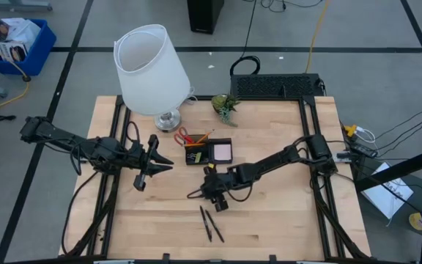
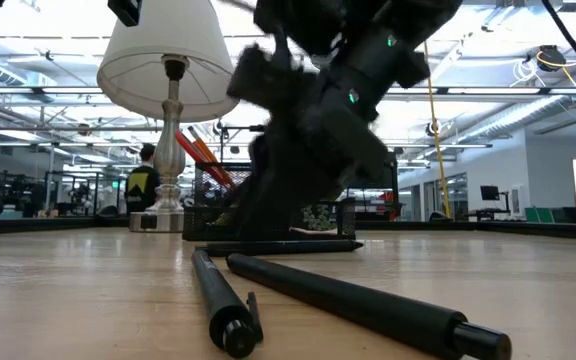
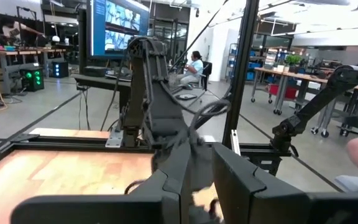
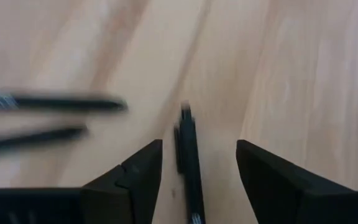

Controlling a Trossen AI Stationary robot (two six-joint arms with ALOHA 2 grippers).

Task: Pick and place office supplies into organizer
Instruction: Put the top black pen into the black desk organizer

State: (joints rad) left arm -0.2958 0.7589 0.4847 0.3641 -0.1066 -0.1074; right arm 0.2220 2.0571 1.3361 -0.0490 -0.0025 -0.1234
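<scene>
My right gripper (image 1: pixel 209 189) (image 4: pixel 197 155) stands open, tilted down over the table's middle. A black pen (image 4: pixel 188 155) (image 2: pixel 278 246) lies flat on the wood between its fingers, with a gap on each side. Two more black pens (image 1: pixel 205 224) (image 1: pixel 216 226) lie side by side nearer the front edge. Just beyond the gripper sits the black organizer (image 1: pixel 196 160) with a pink sticky pad (image 1: pixel 222 152) in it. Orange pencils (image 1: pixel 200 138) and red-handled scissors (image 1: pixel 187 136) stick out of its far left, tilted. My left gripper (image 1: pixel 165 166) waits level at the left, above the table.
A white-shaded lamp (image 1: pixel 152 70) stands at the far left, close behind the organizer. A small green plant (image 1: pixel 226 105) and a black wire rack (image 1: pixel 277 86) sit along the far edge. Bare wood lies to the right of the pens and toward the front edge.
</scene>
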